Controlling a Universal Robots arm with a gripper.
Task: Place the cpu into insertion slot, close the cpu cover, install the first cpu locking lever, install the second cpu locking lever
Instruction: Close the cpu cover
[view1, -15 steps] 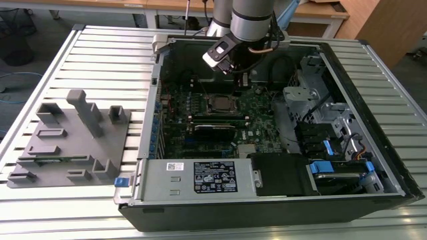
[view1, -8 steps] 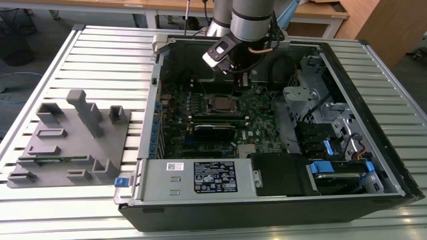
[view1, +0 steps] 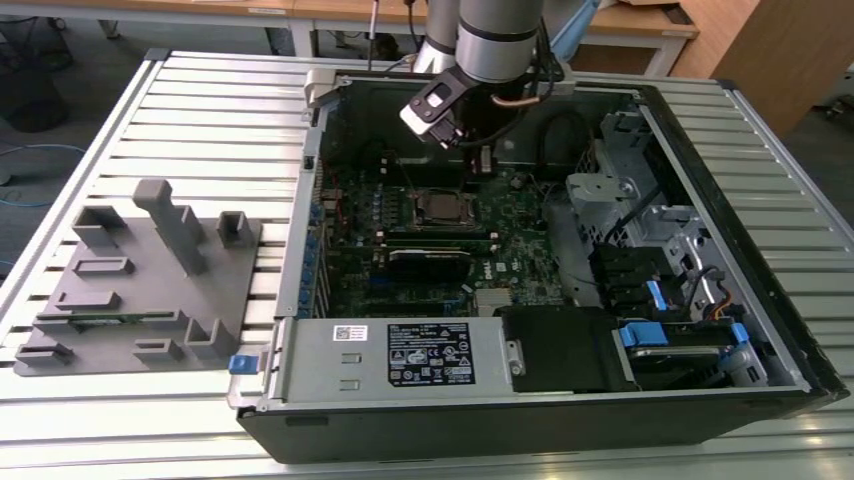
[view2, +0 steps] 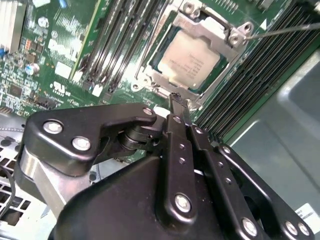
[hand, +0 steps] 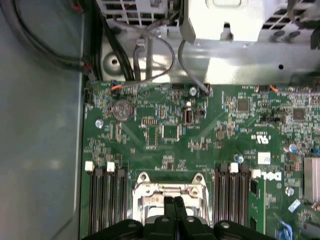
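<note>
The cpu (view2: 192, 60), a square chip with a silver-grey top, lies in the insertion slot (view1: 438, 207) on the green motherboard. Around it sits the silvery cpu cover (view2: 219, 31), lying flat with the chip showing through its window. From one corner of the cover a thin metal locking lever (view2: 280, 31) runs outward over the memory slots. My gripper (view2: 177, 100) hovers just beside the socket edge with its black fingers pressed together and nothing between them. In the first wrist view the gripper (hand: 172, 202) covers part of the cpu cover (hand: 170, 189).
Rows of black memory slots (hand: 106, 200) flank the socket on both sides. A finned heatsink (hand: 311, 175) stands nearby. Case walls, a drive cage (view1: 627, 200) and black cables (hand: 45, 45) hem in the board. A grey fixture (view1: 134, 280) sits on the exterior view's left.
</note>
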